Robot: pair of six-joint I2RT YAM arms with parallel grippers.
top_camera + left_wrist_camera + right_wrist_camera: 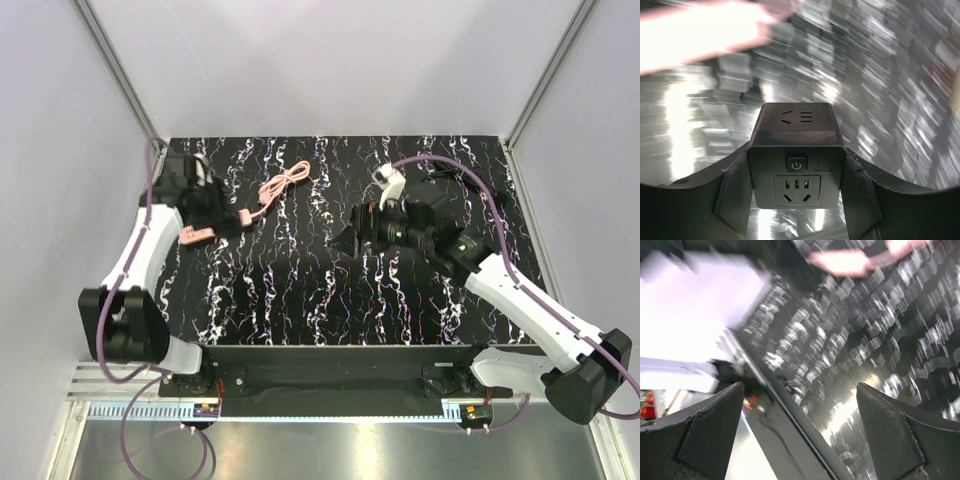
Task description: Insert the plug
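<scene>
From above, the black table with white veining carries both arms. The pink power strip lies flat on the table at the left, just beside the left gripper and on its near side. A coiled pink cable lies toward the back, its near end close to the left gripper. The right gripper sits near the middle of the table, pointing left, well apart from the power strip. A small white part behind it belongs to the arm.

In the left wrist view, the two dark fingers press against both sides of a black socket cube, gripping it. The cube shows a power button and a socket on its near face, and another socket on its top. The background is smeared, and a large pale pink blur fills the upper left; I cannot tell whether it is the power strip or the cable.

In the right wrist view, the fingers stand wide apart with nothing between them. The table beyond is blurred, with a pink smear at the top that is too soft to identify.
</scene>
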